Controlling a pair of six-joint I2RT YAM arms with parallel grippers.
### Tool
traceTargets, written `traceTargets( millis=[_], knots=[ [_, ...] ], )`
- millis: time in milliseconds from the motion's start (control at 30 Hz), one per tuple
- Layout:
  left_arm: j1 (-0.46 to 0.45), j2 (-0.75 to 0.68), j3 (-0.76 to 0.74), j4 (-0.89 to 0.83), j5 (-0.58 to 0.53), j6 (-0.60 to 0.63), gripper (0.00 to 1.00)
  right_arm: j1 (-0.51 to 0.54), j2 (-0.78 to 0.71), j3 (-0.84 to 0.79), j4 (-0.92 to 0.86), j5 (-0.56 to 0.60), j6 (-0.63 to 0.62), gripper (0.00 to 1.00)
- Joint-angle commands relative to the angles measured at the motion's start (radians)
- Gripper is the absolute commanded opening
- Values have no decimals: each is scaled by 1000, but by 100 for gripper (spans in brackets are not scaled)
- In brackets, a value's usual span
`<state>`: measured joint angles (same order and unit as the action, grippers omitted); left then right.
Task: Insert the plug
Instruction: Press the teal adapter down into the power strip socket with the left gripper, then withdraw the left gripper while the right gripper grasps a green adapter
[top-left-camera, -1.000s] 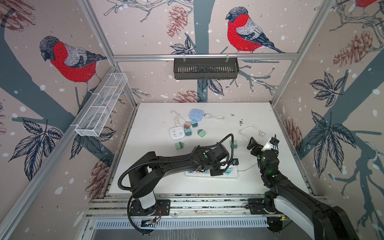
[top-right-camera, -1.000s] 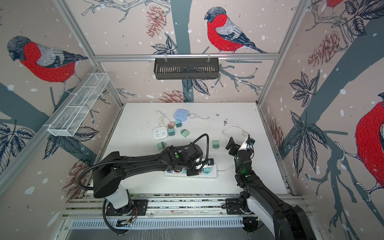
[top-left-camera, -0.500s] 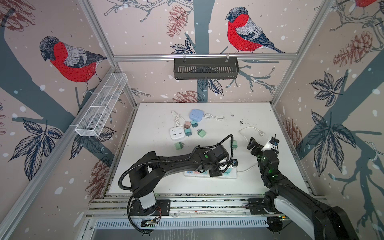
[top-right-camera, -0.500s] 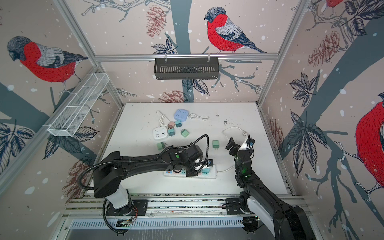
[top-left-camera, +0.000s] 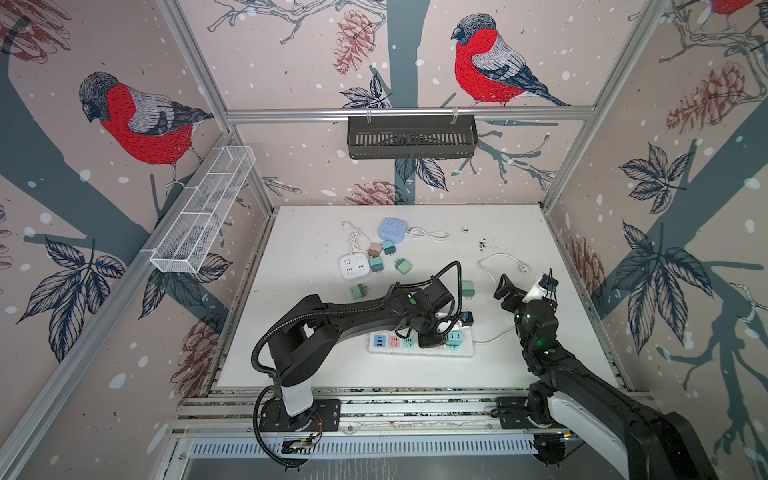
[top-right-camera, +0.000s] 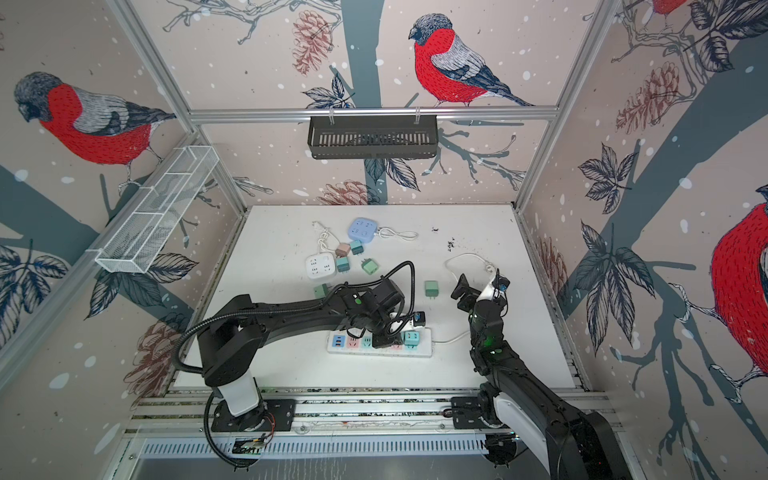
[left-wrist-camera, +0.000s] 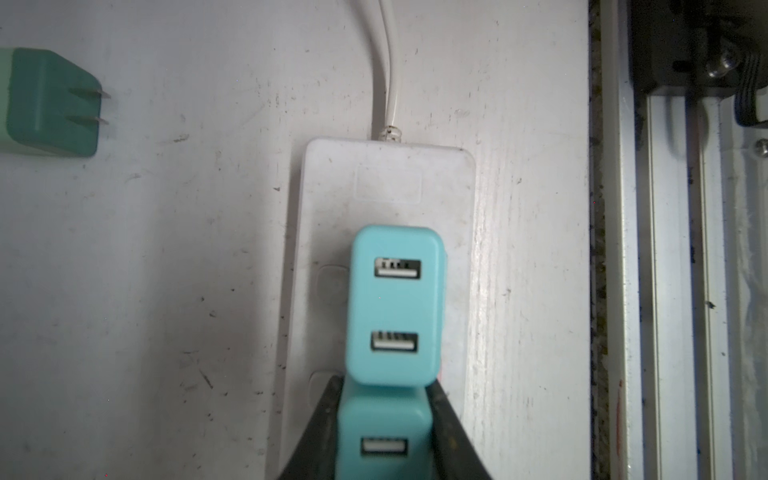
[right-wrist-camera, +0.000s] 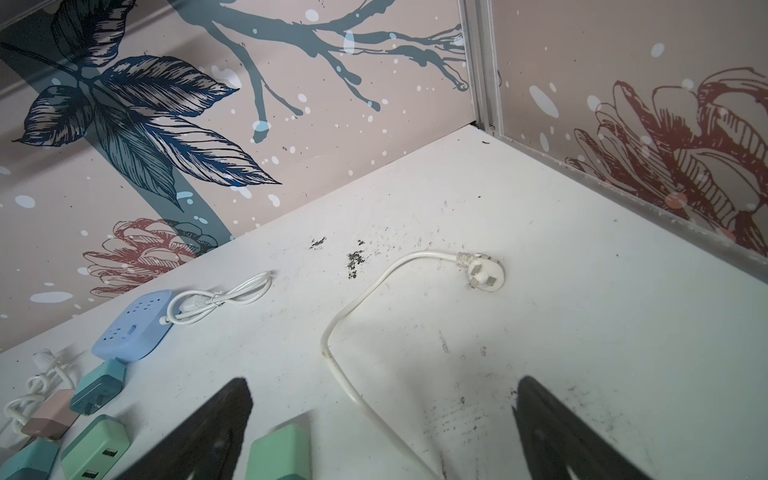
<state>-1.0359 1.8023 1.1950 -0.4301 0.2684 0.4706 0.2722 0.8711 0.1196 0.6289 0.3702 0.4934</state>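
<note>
Fingers (left-wrist-camera: 320, 436) of the left gripper (left-wrist-camera: 383, 415) are clamped tight on the two sides of a light-blue plastic USB charger plug (left-wrist-camera: 382, 440). The plug stands over a long white power strip with coloured sockets (top-left-camera: 419, 353). The strip lies across the near middle of the white surface (top-left-camera: 316, 249). Whether the held plug's prongs are in a socket cannot be told, as its body hides them. Touching it, on the right, is a second light-blue USB charger (left-wrist-camera: 395, 303), which stands upright in the strip near the end where the white cord (left-wrist-camera: 386, 83) leaves.

Right gripper (top-left-camera: 521, 291) hangs above the right part of the surface, well apart from the strip. Its jaws are spread wide with nothing between them. Below it lies a loose white cable ending in a round white wall plug (right-wrist-camera: 484, 272).

A green two-prong charger (top-left-camera: 467, 289) lies on its side just beyond the strip, between the two grippers. Farther back and to the left are a pale-blue square socket cube (top-left-camera: 392, 228), a white square socket cube (top-left-camera: 354, 267) and several small loose chargers around them.
</note>
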Motion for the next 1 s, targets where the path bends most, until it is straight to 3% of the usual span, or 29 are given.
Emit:
traceTargets(
  millis=[0,100,167,233,400,567,833,967],
  knots=[
    [2,46,10,-64,-27,27,0,0,2,7,25,-2,-6,100],
    [2,50,21,-57,-57,18,3,-1,1,7,26,-3,-4,100],
    [2,32,27,-46,-98,6,29,0,0,5,27,-4,-5,100],
    [2,-1,33,-44,-127,0,97,1,-3,5,26,-3,-6,100],
    [2,-177,-8,3,-178,-25,98,-7,11,25,1,-7,-3,100],
    [3,-485,-212,242,-262,-109,98,27,-7,176,-243,24,-14,100],
    [92,-1028,-715,682,-642,-446,98,361,48,353,-419,82,-44,100],
    [210,-1235,-899,734,-658,-570,98,464,183,431,-501,104,-21,98]
  ],
)
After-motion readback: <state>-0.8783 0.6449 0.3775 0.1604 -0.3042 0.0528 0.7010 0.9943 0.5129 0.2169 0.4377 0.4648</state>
